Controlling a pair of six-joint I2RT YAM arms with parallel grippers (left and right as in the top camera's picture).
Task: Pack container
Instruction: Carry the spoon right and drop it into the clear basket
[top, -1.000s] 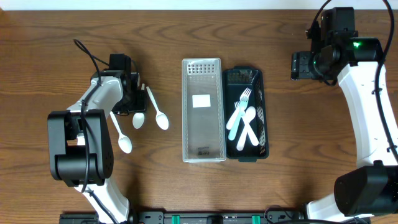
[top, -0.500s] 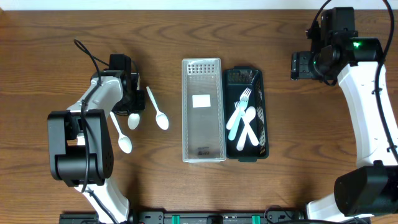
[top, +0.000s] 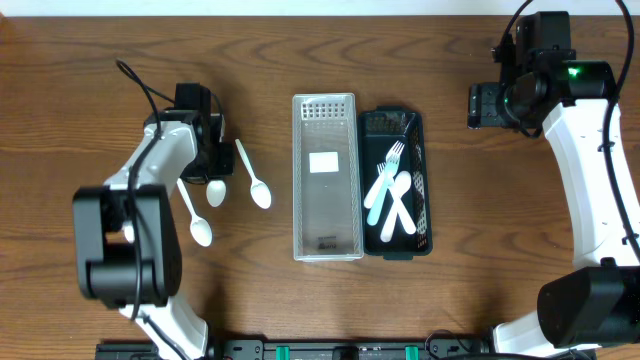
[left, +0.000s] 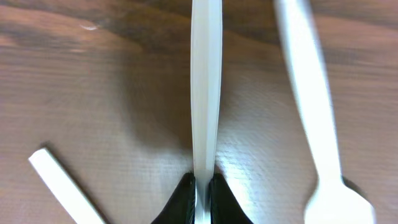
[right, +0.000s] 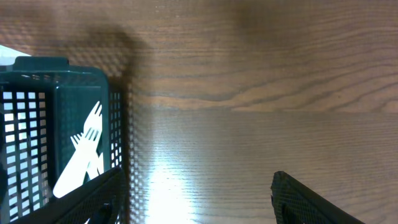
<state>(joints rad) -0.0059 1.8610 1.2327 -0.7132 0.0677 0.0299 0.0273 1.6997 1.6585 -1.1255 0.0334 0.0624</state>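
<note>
Left gripper (top: 215, 170): closed tight on the handle of the held spoon (top: 215, 193); it sits at the left of the wooden table (top: 100, 60), well apart from both containers

Held spoon: white plastic; in the overhead view only its bowl shows, poking out on the near side of the gripper; whether it rests on the wood or hangs just above it, I cannot tell

Second spoon (top: 253, 176): lies flat just right of the left gripper, slanted, bowl toward the near right; apart from the fingers

Third spoon (top: 193, 213): lies on the near-left side of the held spoon, bowl nearest the robot

Clear tray (top: 326, 215): long and see-through, at the table's centre; between the spoons and the dark basket (top: 425, 150), side by side with it

Dark basket: slotted walls; holds white cutlery (top: 392, 195), forks and spoons heaped together

Right gripper (top: 485, 105): far right, beside the basket's far end but apart from it; holding nothing

Left wrist view: shows what the overhead hides; two black fingertips (left: 183, 199) pinch the thin handle (left: 205, 93); the second spoon (left: 311, 106) is blurred at right; a handle end of the third spoon (left: 59, 183) lies at lower left

Right wrist view: fingers (right: 93, 199) spread wide, bare wood between them; the basket's corner (right: 37, 65) at left, forks (right: 84, 155) visible inside
</note>
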